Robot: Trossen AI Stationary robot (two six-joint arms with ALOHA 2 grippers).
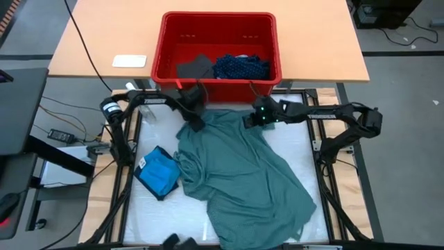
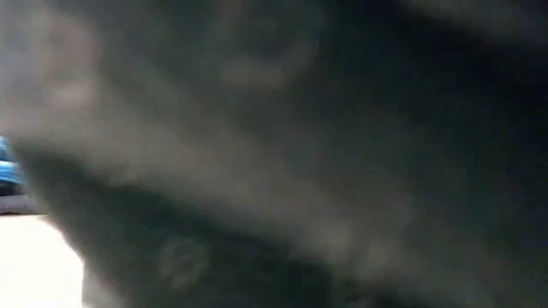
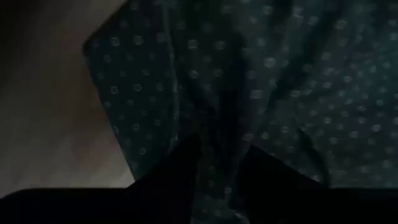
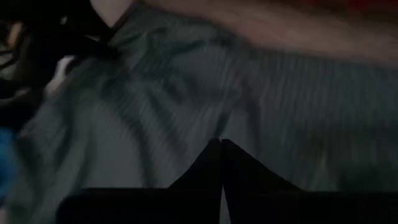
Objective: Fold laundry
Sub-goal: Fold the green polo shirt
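High view: we see the grey-green shirt spread crumpled across the white work surface, its far edge lying between the two arms. The left gripper sits at the shirt's far left corner and the right gripper at its far right corner, both just in front of the red bin. A bright blue garment lies folded beside the shirt's left side. Inside the bin rest a navy dotted piece and a dark grey piece. A small white object lies on the wooden table.

Low view: we find the lens almost wholly blocked by blurred dark cloth; a sliver of blue shows at one edge.

Left wrist view: we see the two dark fingers partly apart with a fold of dotted fabric running between them, gripping it.

Right wrist view: we see the fingers pressed together, tips against the ribbed grey-green cloth; whether cloth is pinched we cannot tell.
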